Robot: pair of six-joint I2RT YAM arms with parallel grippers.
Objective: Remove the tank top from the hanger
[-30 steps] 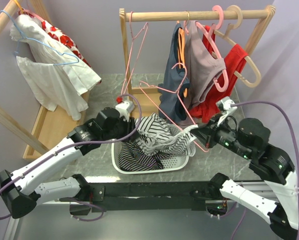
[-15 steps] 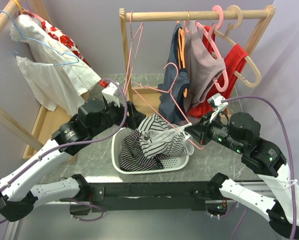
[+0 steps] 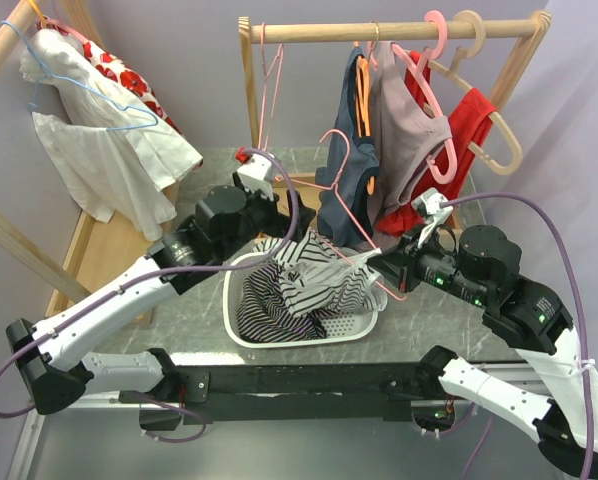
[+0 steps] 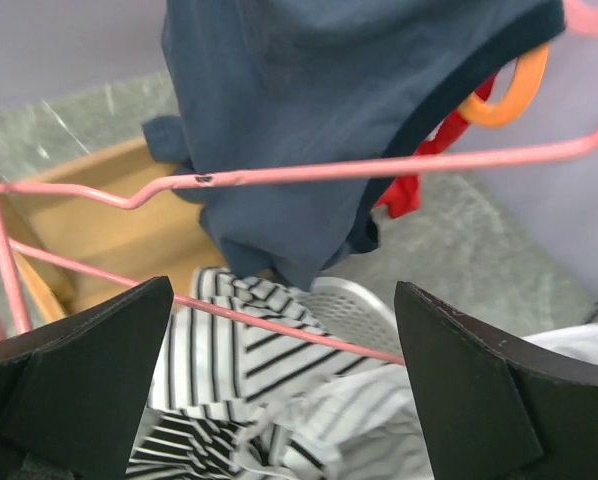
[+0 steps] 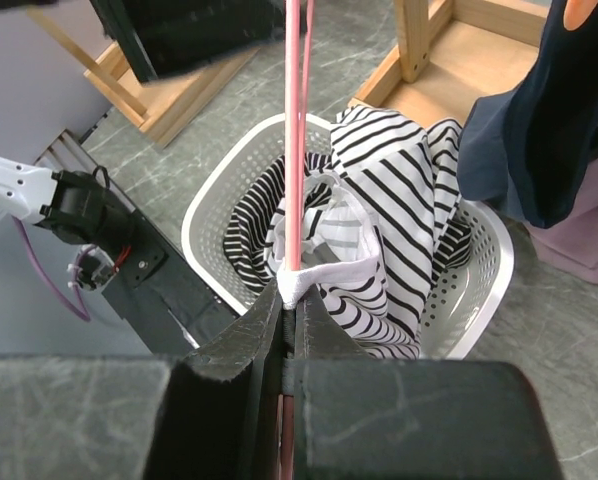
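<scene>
The striped tank top (image 3: pixel 324 268) still hangs by a strap on a pink wire hanger (image 3: pixel 336 135) and sags into a white basket (image 3: pixel 234 320). My right gripper (image 3: pixel 381 255) is shut on the hanger's lower corner and the white strap there; the right wrist view shows its jaws (image 5: pixel 291 300) closed on the hanger (image 5: pixel 297 130) above the tank top (image 5: pixel 399 200). My left gripper (image 3: pixel 297 218) is open and empty, just left of the hanger above the basket. In the left wrist view its jaws (image 4: pixel 284 290) are spread wide, with the hanger wire (image 4: pixel 379 168) and the tank top (image 4: pixel 239 340) beyond them.
A darker striped garment (image 3: pixel 269 305) lies in the basket. The wooden rack rail (image 3: pixel 379 32) carries a navy top (image 3: pixel 339 190), a mauve top (image 3: pixel 409 130), a red garment (image 3: pixel 464 125) and a bare pink hanger (image 3: pixel 269 80). A white dress (image 3: pixel 109 140) hangs on the left rack.
My left gripper left the tank top at the basket, drew back, then moved right and up beside the hanger. My right gripper held the hanger almost still.
</scene>
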